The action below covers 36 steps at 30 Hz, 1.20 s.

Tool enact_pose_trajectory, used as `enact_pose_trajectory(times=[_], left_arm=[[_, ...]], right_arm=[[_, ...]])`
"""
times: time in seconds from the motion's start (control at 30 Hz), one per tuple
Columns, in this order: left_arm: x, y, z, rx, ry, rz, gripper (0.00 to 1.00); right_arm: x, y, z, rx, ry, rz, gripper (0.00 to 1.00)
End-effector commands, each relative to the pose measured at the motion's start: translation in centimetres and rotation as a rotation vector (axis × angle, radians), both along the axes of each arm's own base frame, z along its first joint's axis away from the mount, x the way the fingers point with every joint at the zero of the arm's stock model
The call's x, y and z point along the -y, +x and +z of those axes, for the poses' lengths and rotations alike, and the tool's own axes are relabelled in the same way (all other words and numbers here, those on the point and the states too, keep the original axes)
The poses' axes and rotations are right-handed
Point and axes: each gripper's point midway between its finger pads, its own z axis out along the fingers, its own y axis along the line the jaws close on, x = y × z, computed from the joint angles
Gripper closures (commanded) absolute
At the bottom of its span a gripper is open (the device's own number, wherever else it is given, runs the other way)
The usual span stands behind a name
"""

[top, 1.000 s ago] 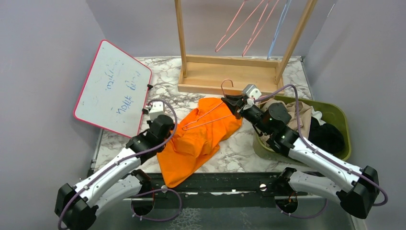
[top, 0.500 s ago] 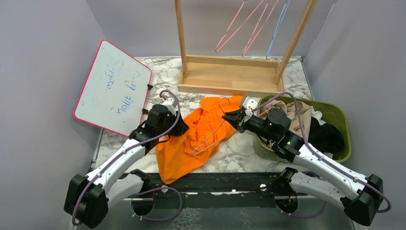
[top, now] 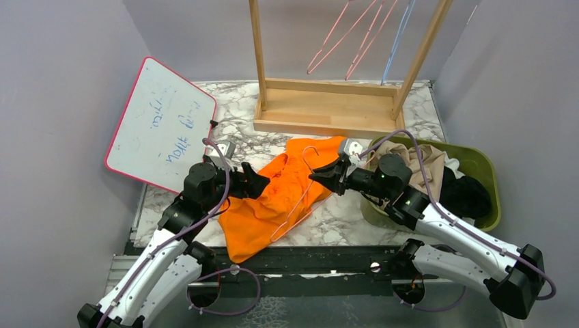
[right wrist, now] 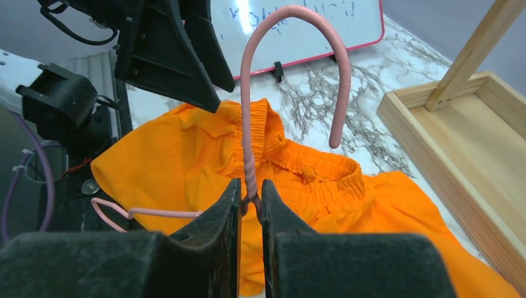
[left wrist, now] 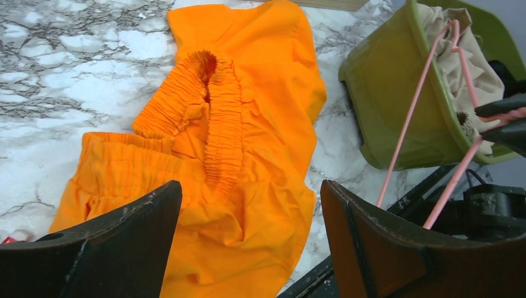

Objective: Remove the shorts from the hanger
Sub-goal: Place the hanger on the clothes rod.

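The bright orange shorts (top: 276, 201) lie crumpled on the marble table, gathered waist up (left wrist: 220, 118). My left gripper (top: 263, 184) hovers over their left part, open with nothing between its fingers (left wrist: 249, 186). My right gripper (top: 319, 176) is shut on the twisted neck of the pink wire hanger (right wrist: 250, 167). The hook (right wrist: 291, 12) points up and the hanger's triangle (top: 293, 212) slants over the shorts toward the near edge. In the left wrist view the hanger (left wrist: 409, 118) looks clear of the cloth. Tan shorts (top: 410, 157), white shorts (top: 452, 166) and black shorts (top: 471, 195) lie in the bin.
A green bin (top: 488, 171) stands at the right, under my right arm. A wooden rack (top: 328, 106) with more wire hangers (top: 355, 34) stands at the back. A whiteboard (top: 160, 126) leans at the left. A black rail (top: 328, 256) runs along the near edge.
My left gripper has opened, let go of the orange shorts and risen. The right gripper has carried the hanger left and nearer. The shorts have settled on the table.
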Motion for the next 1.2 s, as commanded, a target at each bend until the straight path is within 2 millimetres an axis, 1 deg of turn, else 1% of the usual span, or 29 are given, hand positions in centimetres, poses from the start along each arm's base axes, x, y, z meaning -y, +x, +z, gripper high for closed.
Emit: enact_pose_trajectory(times=[0.0, 0.13, 0.23, 0.3, 0.4, 0.47, 0.53, 0.63, 0.7, 0.77, 0.87, 0.93, 1.03, 1.17], left_arm=[[1.2, -2.2, -0.1, -0.007, -0.047, -0.116, 0.16], [3.4, -5.3, 0.8, -0.037, -0.142, -0.312, 0.16], [4.1, -6.8, 0.7, -0.058, -0.16, -0.402, 0.15], [4.4, -7.7, 0.8, -0.062, -0.171, -0.453, 0.15], [4.9, -9.3, 2.9, -0.045, -0.213, -0.549, 0.14], [4.8, -10.0, 4.3, -0.013, -0.226, -0.581, 0.14], [4.6, -10.2, 4.4, -0.004, -0.208, -0.578, 0.13], [4.0, -9.4, 2.7, -0.066, -0.148, -0.513, 0.13], [3.7, -8.7, 1.5, -0.101, -0.114, -0.473, 0.18], [3.6, -8.5, 1.0, -0.11, -0.103, -0.46, 0.21], [3.6, -8.4, 1.0, -0.105, -0.097, -0.456, 0.29], [3.5, -8.4, 1.2, -0.097, -0.097, -0.459, 0.38], [3.4, -8.3, 1.3, -0.091, -0.092, -0.45, 0.44], [3.2, -8.1, 1.4, -0.096, -0.082, -0.426, 0.59]], right_arm=[[-0.8, -0.7, 1.4, -0.033, 0.085, 0.039, 0.99], [-0.9, -0.6, 1.9, -0.044, 0.121, 0.035, 0.99], [-1.2, -0.2, 2.4, -0.05, 0.138, 0.03, 0.99], [-1.5, 0.5, 2.6, -0.073, 0.14, 0.004, 0.99], [-1.6, 2.6, 2.7, -0.128, 0.148, -0.093, 0.99], [-2.0, 3.3, 2.9, -0.128, 0.129, -0.103, 0.99], [-2.7, 3.6, 3.4, -0.133, 0.113, -0.089, 0.99], [-4.1, 3.3, 4.2, -0.149, 0.102, -0.02, 0.99], [-4.7, 3.0, 4.8, -0.153, 0.1, 0.024, 0.99], [-5.2, 3.0, 4.8, -0.16, 0.094, 0.042, 0.99], [-5.4, 3.2, 4.6, -0.174, 0.079, 0.047, 0.99], [-5.5, 3.4, 4.3, -0.177, 0.074, 0.039, 0.99], [-5.3, 3.7, 3.8, -0.173, 0.063, 0.021, 0.99], [-5.0, 4.1, 2.9, -0.166, 0.038, -0.006, 0.99]])
